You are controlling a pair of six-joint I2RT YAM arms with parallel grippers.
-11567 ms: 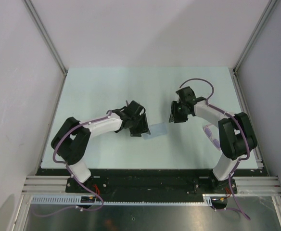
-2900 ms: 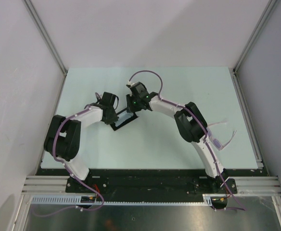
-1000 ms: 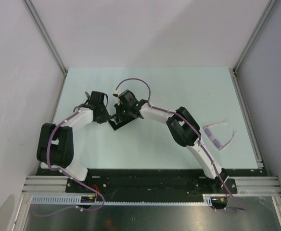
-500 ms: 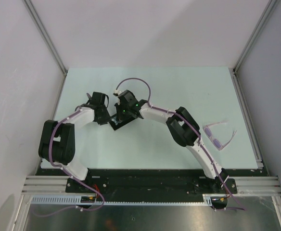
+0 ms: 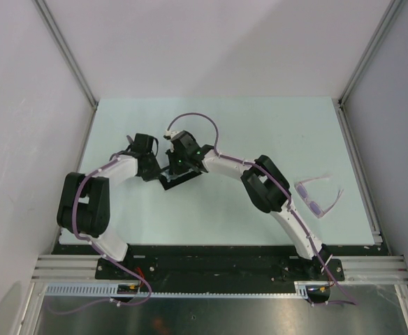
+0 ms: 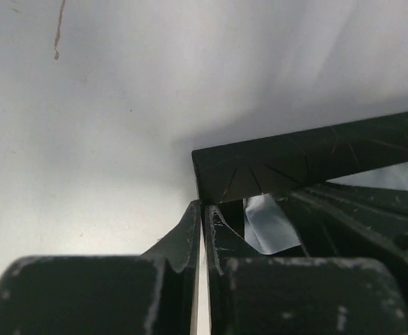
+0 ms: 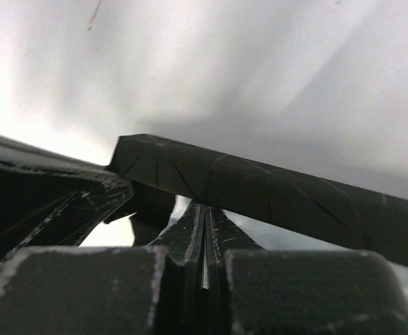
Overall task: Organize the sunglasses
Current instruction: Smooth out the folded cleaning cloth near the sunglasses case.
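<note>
The sunglasses (image 5: 318, 197), pink-framed with purple lenses, lie open on the mat at the right, far from both grippers. The black case (image 5: 186, 176) sits left of centre with both grippers at its left end. My left gripper (image 5: 156, 169) is just under the corner of the case's raised lid (image 6: 309, 157); its jaws stand almost together at that corner (image 6: 204, 206). A light blue cloth (image 6: 267, 223) shows inside the case. My right gripper (image 7: 204, 208) is shut, its tips pressed up under the lid (image 7: 260, 188) with nothing between them.
The pale mat (image 5: 260, 125) is bounded by metal rails on the left (image 5: 78, 174) and right (image 5: 361, 174). The right arm (image 5: 263, 183) stretches diagonally across the middle of the mat, between the case and the sunglasses.
The left jaws have drawn together at the case's lid corner. Both grippers and the case shifted slightly; the sunglasses have not moved in the last second.
</note>
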